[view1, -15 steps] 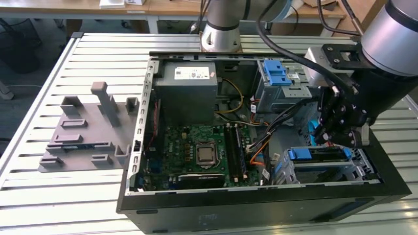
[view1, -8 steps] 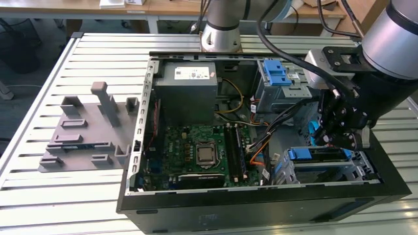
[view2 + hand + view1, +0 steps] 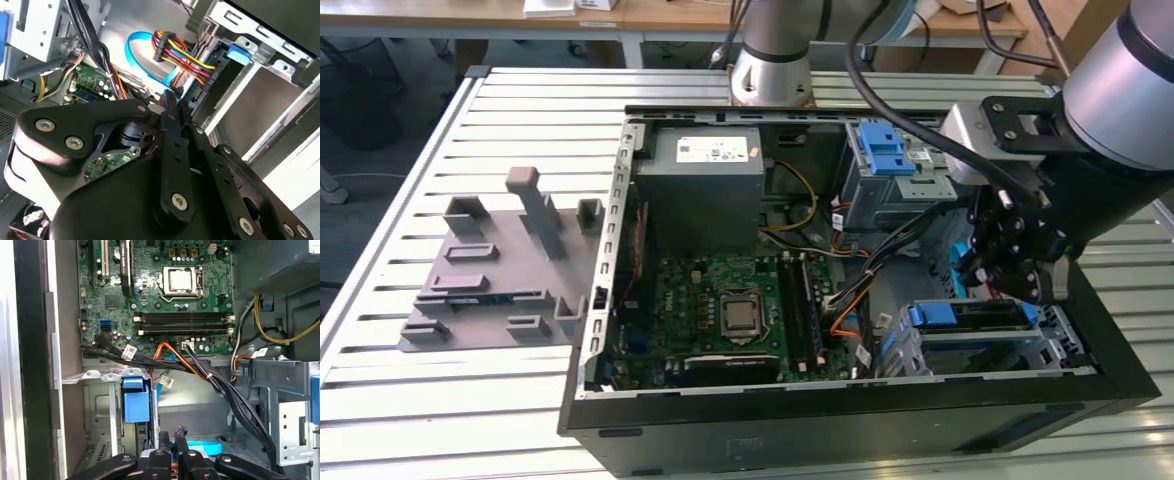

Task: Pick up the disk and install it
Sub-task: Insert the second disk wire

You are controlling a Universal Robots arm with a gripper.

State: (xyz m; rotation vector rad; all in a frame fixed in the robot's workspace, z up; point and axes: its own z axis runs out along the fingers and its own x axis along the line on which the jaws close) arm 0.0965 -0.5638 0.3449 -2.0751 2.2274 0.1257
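**Gripper over the near drive bay, fingers drawn together**

In the exterior view the open computer case [image 3: 854,400] lies on a slatted metal table [image 3: 400,400]. The arm reaches in from the exterior view's right, and the gripper [image 3: 1014,288] hangs just above the drive bay [image 3: 1061,345] in the case's near corner on that side. The disk [image 3: 981,318] appears to stand on edge in this bay, its blue bracket tab toward the motherboard [image 3: 734,310]. How fully it is seated cannot be told. In both wrist views the fingers [image 3: 164,439] stand close together with nothing visible between them. Bundled cables [image 3: 200,372] run between the motherboard and the bay. A grey fixture [image 3: 494,270] sits on the table, well apart on the exterior view's left
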